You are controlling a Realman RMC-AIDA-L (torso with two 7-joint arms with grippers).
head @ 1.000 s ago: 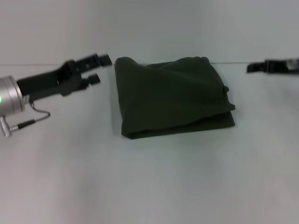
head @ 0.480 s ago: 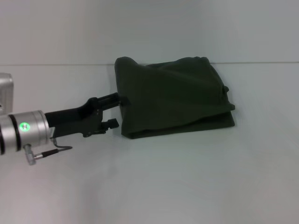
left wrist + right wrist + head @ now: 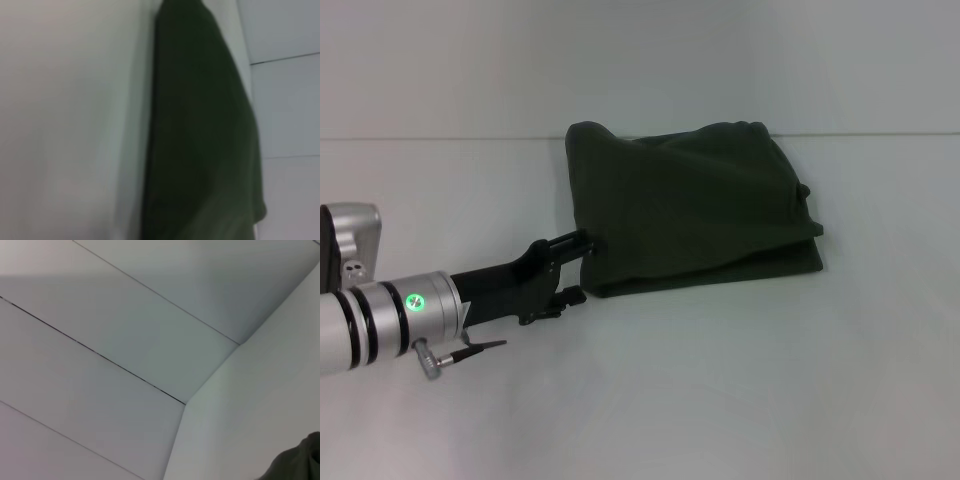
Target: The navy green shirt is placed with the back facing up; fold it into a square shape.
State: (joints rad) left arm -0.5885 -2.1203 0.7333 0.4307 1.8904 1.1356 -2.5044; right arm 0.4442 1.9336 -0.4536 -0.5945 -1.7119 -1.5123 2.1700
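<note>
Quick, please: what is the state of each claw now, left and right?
Left claw: open, at the near left corner of the navy green shirt, holding nothing.
Right claw: not in view.

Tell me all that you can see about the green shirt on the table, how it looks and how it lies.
The navy green shirt is dark olive, of soft matte cloth, plain with no print showing. It lies folded into a rough, layered rectangle on the white table, slightly puffed and creased on top, with stacked edges at its near right corner. The left gripper is at its near left edge, one finger above the cloth edge and one below, jaws open. Nothing else touches it.
</note>
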